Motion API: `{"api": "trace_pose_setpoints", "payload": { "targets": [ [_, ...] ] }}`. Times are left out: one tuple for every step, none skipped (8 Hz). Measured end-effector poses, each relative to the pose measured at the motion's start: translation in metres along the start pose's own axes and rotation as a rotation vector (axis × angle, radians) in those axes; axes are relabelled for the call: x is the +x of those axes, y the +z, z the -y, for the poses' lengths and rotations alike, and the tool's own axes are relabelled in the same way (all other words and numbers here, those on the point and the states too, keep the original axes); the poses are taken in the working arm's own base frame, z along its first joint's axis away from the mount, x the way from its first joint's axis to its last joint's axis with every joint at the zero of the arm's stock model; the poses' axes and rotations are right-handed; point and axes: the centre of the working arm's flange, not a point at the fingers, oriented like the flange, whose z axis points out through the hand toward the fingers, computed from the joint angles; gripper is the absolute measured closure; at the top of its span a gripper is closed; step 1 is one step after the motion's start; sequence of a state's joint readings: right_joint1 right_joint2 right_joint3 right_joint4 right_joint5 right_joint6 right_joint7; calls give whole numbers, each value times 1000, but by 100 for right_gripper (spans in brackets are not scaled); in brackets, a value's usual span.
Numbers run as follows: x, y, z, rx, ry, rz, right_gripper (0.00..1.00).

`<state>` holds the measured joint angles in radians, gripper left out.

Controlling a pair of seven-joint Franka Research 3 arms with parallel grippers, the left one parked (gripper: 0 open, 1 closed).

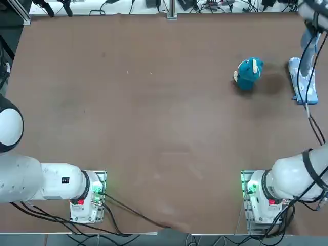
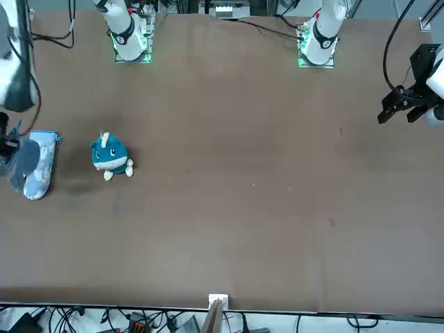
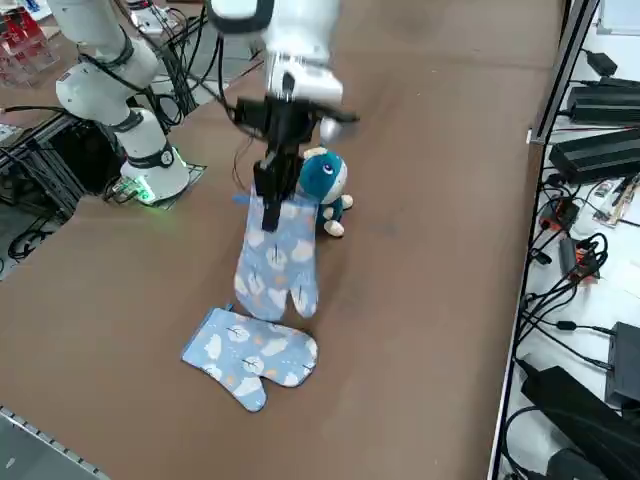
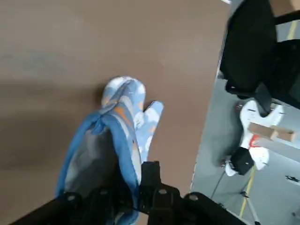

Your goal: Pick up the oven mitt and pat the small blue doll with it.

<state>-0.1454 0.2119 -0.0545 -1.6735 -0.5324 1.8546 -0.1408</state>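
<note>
Still, across that broad table (image 3: 420, 300) your right gripper (image 3: 268, 195) is clamped on the cuff of the oven mitt (image 3: 277, 262), hanging limp beside the small blue doll (image 3: 322, 180), so a fast swing could knock it over or snag the second mitt (image 3: 250, 355) below.

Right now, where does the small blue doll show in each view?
Top view: the small blue doll stands at upper right.
Front view: doll at mid left.
Right side view: doll at upper middle, just right of the right pincer.
Right wrist view: not in it.
Shared landmark: the oven mitt hanging from the shut pincer, beside the doll.
</note>
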Motion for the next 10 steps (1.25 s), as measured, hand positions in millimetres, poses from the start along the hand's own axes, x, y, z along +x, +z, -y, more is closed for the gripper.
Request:
{"api": "trace_pose_setpoints", "payload": {
  "targets": [
    [-2, -30, -7, 44, -33, 5, 96],
    [-5, -55, -15, 77, -70, 4, 96],
    [-9, -76, -20, 125, -96, -5, 96],
    [-13, -87, -23, 174, -112, -13, 96],
    [-16, -91, -24, 211, -117, -12, 96],
    [-18, -91, -19, 253, -119, 10, 96],
    [-21, -88, -12, 289, -124, 42, 96],
    [-21, -83, -3, 314, -131, 71, 96],
    [-17, -75, 10, 327, -137, 95, 96],
    [-10, -67, 30, 330, -129, 123, 96]
  ]
}}
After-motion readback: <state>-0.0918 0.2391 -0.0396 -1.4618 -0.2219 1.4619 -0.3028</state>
